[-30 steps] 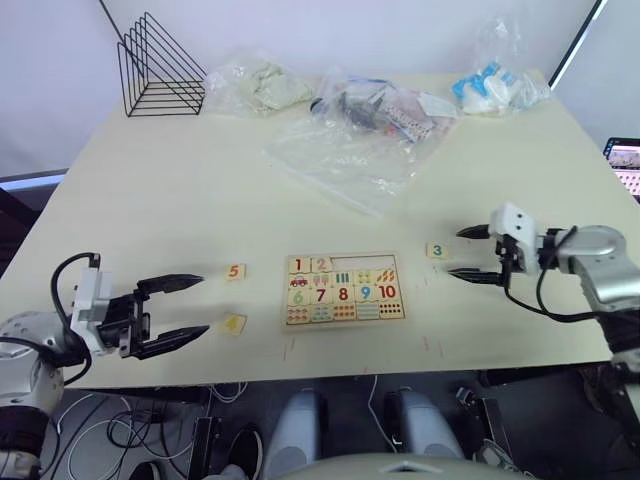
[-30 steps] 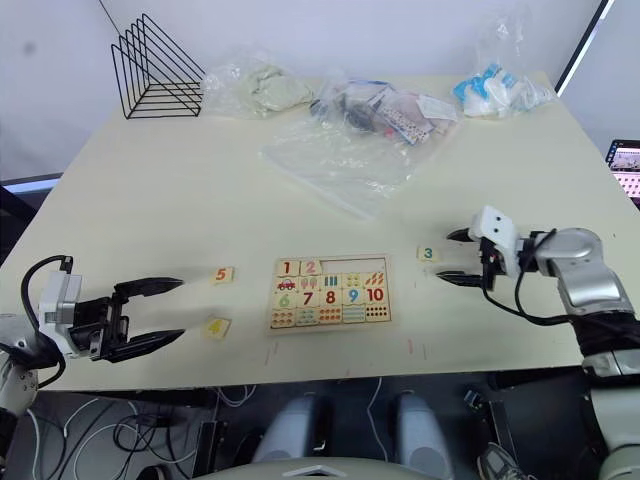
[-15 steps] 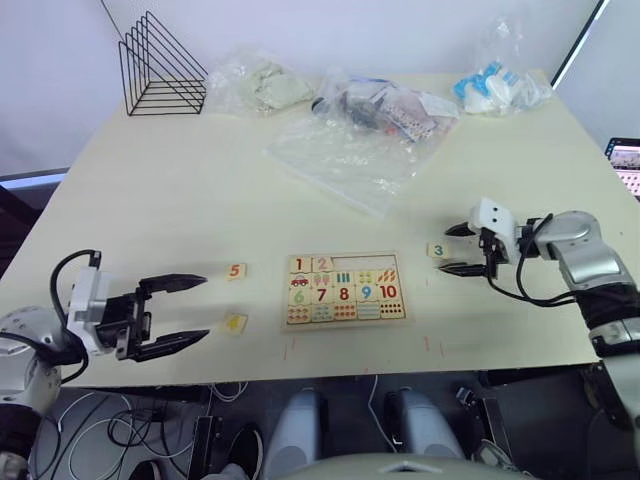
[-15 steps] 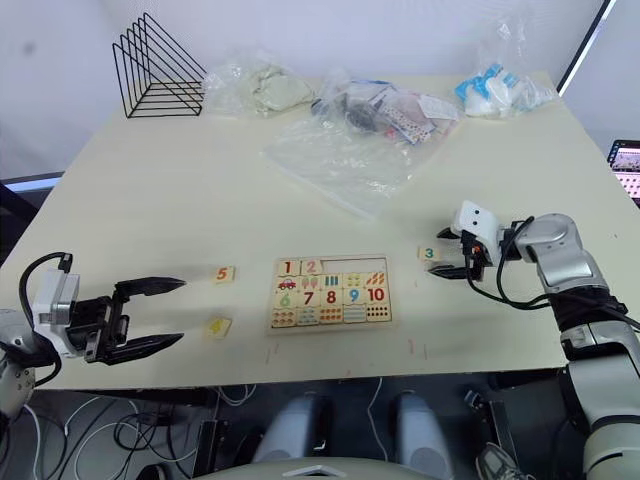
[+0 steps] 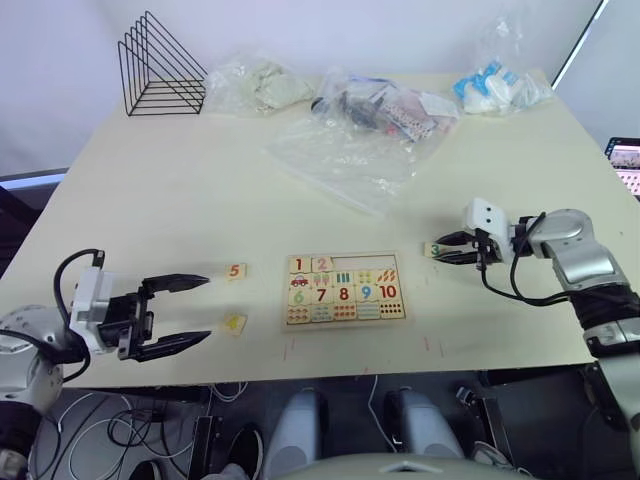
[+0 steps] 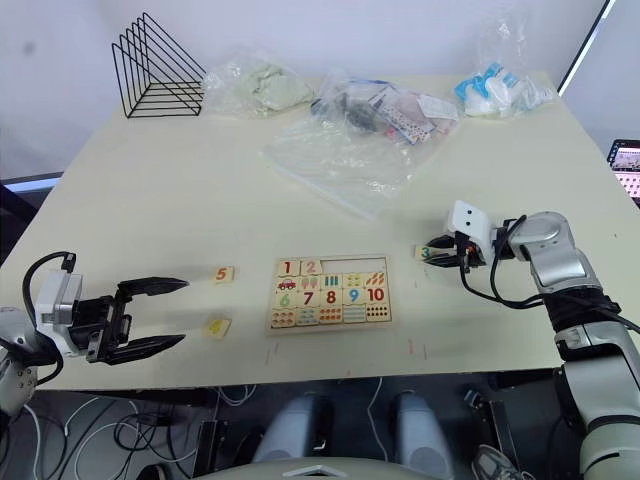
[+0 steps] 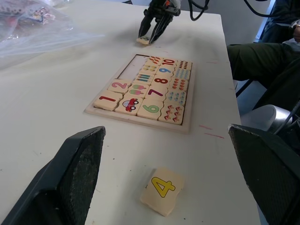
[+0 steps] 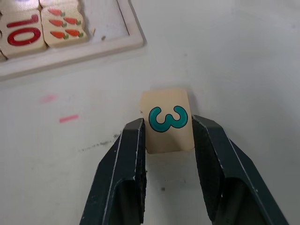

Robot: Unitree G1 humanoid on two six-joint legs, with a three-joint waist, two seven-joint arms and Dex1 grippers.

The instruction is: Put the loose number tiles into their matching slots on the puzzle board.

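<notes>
**Operator A:** Wooden puzzle board (image 5: 346, 291) lies near the front edge of the bench (image 5: 180, 200). Report what has changed at the right tool (image 8: 165, 133).

**Operator B:** A second ago the right tool hung well to the right of the 3 tile (image 8: 166, 121), fingers spread. It has since travelled in toward the tile, and both fingers now press against the tile's two sides. The tile lies flat on the bench, just right of the board's upper right corner. The grip appears made; the lift is not yet done.

**Operator A:** Consequence for the task?

**Operator B:** The pick-up of the 3 tile is judged nearly complete. The next step calls for a lift and a short carry leftward to the bare stretch in the board's top row, beside the 2.

**Operator A:** State of the left tool (image 5: 172, 316)?

**Operator B:** Unchanged. Its fingers stand wide apart, holding nothing, just left of the 5 tile (image 5: 235, 271) and the 4 tile (image 7: 162, 189). Both tiles lie loose on the bench, left of the board.
</notes>
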